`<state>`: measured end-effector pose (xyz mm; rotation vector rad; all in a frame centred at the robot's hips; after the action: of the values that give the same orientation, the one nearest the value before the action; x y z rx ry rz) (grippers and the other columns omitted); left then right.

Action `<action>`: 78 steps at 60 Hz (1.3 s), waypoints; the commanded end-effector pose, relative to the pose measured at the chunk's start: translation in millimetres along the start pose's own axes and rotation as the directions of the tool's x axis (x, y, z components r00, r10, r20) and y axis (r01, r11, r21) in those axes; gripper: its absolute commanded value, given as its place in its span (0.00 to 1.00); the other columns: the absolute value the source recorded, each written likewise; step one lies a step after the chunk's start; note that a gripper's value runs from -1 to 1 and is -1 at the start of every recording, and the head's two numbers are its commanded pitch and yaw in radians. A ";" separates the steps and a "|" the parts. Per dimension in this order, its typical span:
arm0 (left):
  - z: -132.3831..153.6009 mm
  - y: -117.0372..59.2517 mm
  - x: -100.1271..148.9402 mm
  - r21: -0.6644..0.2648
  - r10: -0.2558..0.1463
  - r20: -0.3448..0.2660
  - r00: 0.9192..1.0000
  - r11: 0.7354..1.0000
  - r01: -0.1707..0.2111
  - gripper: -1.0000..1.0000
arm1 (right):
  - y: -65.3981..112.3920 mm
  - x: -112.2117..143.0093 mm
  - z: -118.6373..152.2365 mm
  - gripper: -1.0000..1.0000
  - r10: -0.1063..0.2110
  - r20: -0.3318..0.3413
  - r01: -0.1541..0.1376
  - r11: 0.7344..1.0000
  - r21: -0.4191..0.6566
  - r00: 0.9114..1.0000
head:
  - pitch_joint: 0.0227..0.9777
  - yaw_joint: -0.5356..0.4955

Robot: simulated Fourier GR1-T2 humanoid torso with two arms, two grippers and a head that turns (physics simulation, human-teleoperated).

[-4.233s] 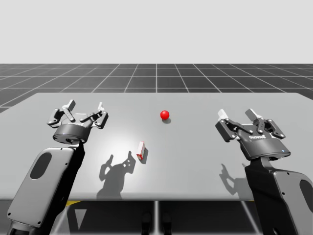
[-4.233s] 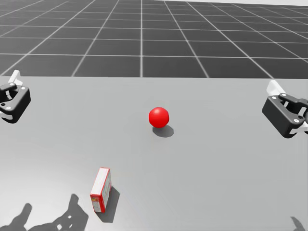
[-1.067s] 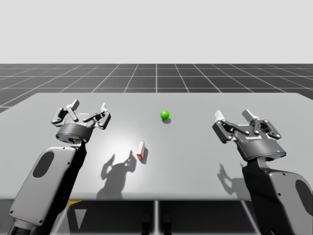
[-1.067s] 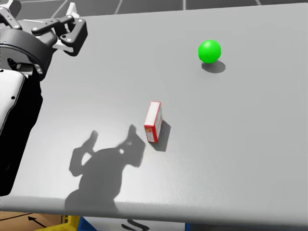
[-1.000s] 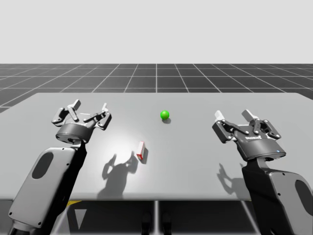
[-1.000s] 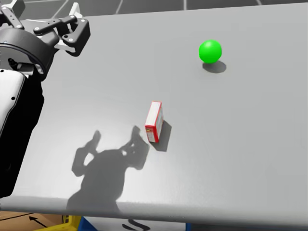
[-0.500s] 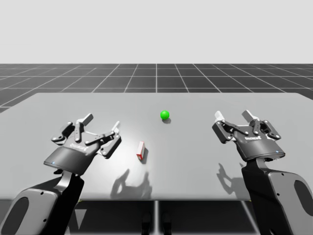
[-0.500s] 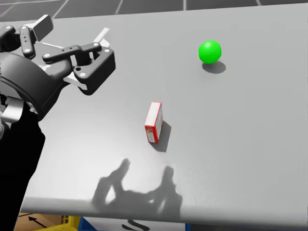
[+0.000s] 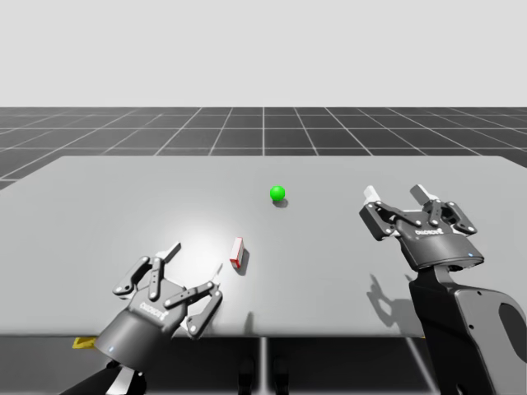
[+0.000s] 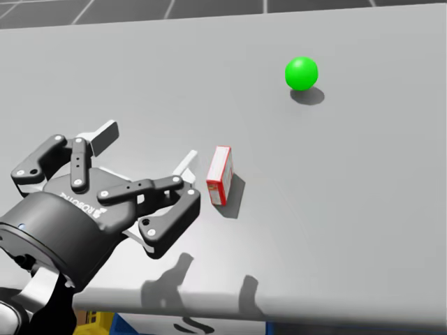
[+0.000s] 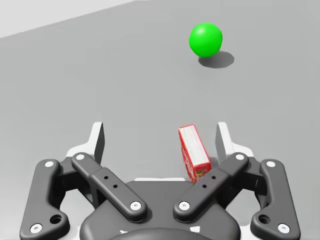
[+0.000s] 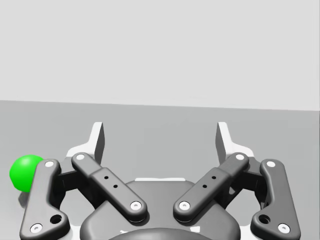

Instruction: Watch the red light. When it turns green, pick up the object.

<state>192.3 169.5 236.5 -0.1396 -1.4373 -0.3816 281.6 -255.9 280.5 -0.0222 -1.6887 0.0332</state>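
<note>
The light is a green ball [image 9: 277, 193] [image 10: 301, 73] on the grey table [image 9: 99, 189]. A small red and white box [image 9: 236, 253] [image 10: 219, 174] stands on edge near the table's middle. My left gripper [image 9: 193, 262] [image 10: 145, 149] hovers open just short of it. In the left wrist view the box [image 11: 193, 152] stands between the fingers of that gripper [image 11: 160, 135], close to one fingertip and untouched, with the ball [image 11: 205, 39] far ahead. My right gripper [image 9: 395, 194] [image 12: 160, 135] is open and holds nothing, off to the right.
The table's front edge [image 9: 329, 336] runs just below my left hand. From the right wrist, the green ball [image 12: 25, 172] sits beside the gripper. A dark tiled floor [image 9: 263, 127] lies beyond the table.
The light has gone from red to green and my head has turned down to the left. My left arm has swung from the far left to the front, its open fingers now just short of the box.
</note>
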 end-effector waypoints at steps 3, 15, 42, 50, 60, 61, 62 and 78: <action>0.7 -9.9 -48.3 -0.032 0.036 -0.085 0.996 0.999 -0.039 0.00 | 0.1 -0.1 -0.3 0.00 0.003 0.001 -0.003 1.000 0.000 1.000 | 0.87 0.64; -8.5 -14.6 -71.3 -0.054 0.086 -0.157 0.984 0.994 -0.096 0.00 | 0.7 -0.3 -0.3 0.00 0.007 0.002 -0.007 1.000 -0.001 1.000 | 0.87 0.65; -53.2 -29.6 -76.8 -0.063 0.117 -0.188 0.975 0.989 -0.131 0.00 | 0.4 0.1 -0.5 0.00 0.005 0.002 -0.005 1.000 0.001 1.000 | 0.87 0.64; -67.4 -32.2 -79.0 -0.059 0.123 -0.217 0.968 0.989 -0.138 0.00 | 0.1 0.4 -0.6 0.00 0.001 0.002 -0.001 1.000 0.004 1.000 | 0.87 0.64; -85.3 -34.4 -74.9 -0.048 0.132 -0.233 0.963 0.988 -0.147 0.00 | 0.2 0.4 -0.6 0.00 0.000 0.002 0.000 1.000 0.005 1.000 | 0.87 0.64; -88.2 -34.6 -75.1 -0.042 0.131 -0.234 0.963 0.989 -0.144 0.00 | 0.2 0.4 -0.6 0.00 0.000 0.002 0.000 1.000 0.005 1.000 | 0.87 0.64; -89.6 -34.5 -75.4 -0.040 0.130 -0.234 0.963 0.989 -0.143 0.00 | 0.1 0.4 -0.6 0.00 0.000 0.003 0.000 1.000 0.005 1.000 | 0.87 0.64; -101.4 -33.6 -81.7 -0.015 0.142 -0.244 0.959 0.989 -0.150 0.00 | -0.5 1.0 -0.3 0.00 0.000 0.004 0.000 1.000 0.003 1.000 | 0.87 0.64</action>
<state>262.9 120.2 142.8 -0.2260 -1.1841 -0.3032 281.9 -256.1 281.2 -0.0194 -1.6924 0.0358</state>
